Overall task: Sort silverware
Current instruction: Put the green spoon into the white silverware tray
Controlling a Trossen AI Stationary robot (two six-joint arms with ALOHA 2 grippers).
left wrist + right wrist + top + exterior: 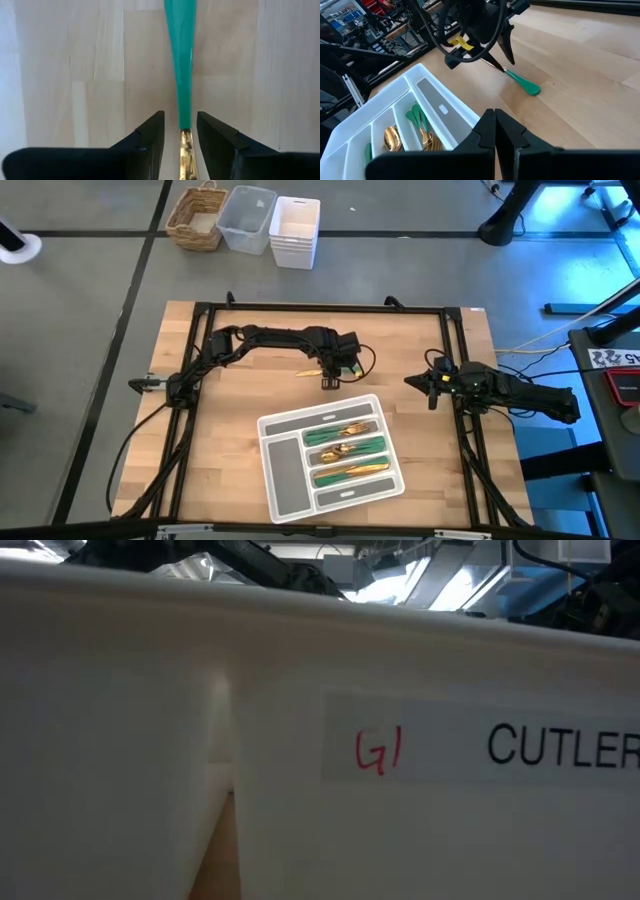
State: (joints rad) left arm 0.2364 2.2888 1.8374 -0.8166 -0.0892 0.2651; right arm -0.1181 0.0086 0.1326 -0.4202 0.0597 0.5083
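- The left gripper (pixel 331 380) hangs over the bare table (pixel 250 350) behind the tray, its fingers (pixel 145 142) spread to either side of one piece of silverware (pixel 181 75) lying flat on the wood. In the left wrist view the green handle runs away from the gripper and the gold neck sits in the gap between the fingers, touching neither as far as I can tell.
- Risk: if the fingers close on the thin gold neck instead of the handle, the piece may pivot or slip out, since the metal looks smooth and narrow.
- Risk: a finger that closes unevenly could push the piece sideways across the wood instead of gripping it.
- The grey tray (pixel 283 470) sits nearer the front of the table, with the rest of the sorted silverware (pixel 345 450) in its middle compartments. I cannot tell whether the loose piece is a fork, spoon or knife, so it could be dropped in the wrong slot.
- The right gripper (pixel 432 383) waits at the right side of the table, fingers pressed together and empty; it is well apart from the left arm, so a clash looks unlikely.
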